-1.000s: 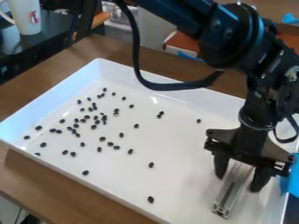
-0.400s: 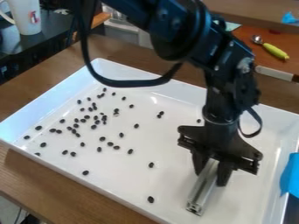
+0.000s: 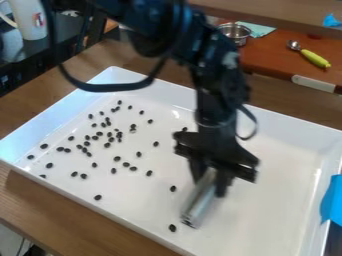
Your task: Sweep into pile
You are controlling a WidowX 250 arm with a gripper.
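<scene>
And here we are over the brown wooden tabletop (image 3: 70,220), with a big white tray (image 3: 267,205) set on it at a slant, raised walls all round. Down from the top edge comes the black arm (image 3: 219,87), a thick dark cable (image 3: 113,87) looping out on its left. Behind the tray, at upper right, there's a reddish-brown surface (image 3: 270,60).

Now the pincer (image 3: 210,181) — it hangs over the tray, right of the middle, closed on a silvery metal bar (image 3: 198,202) with a finger on either side of it. The bar slants down towards the near side of the tray, its lower end close to the tray's floor; whether it touches, I can't tell.

Up at the top left stands a pale mug (image 3: 30,22), and it carries the marking here: a small pinkish-red mark, too small to make out. At the right edge, bright blue material (image 3: 332,200) covers part of the tray's rim. Further back, a round metal bowl (image 3: 235,33), and a spoon (image 3: 312,57) with a yellow-green handle.

Smallest of all, the dark beans (image 3: 107,145)! They're on the tray floor, mostly scattered over its left half, thickest towards the upper left — and two lie left of the bar, one just beside its lower end.
</scene>
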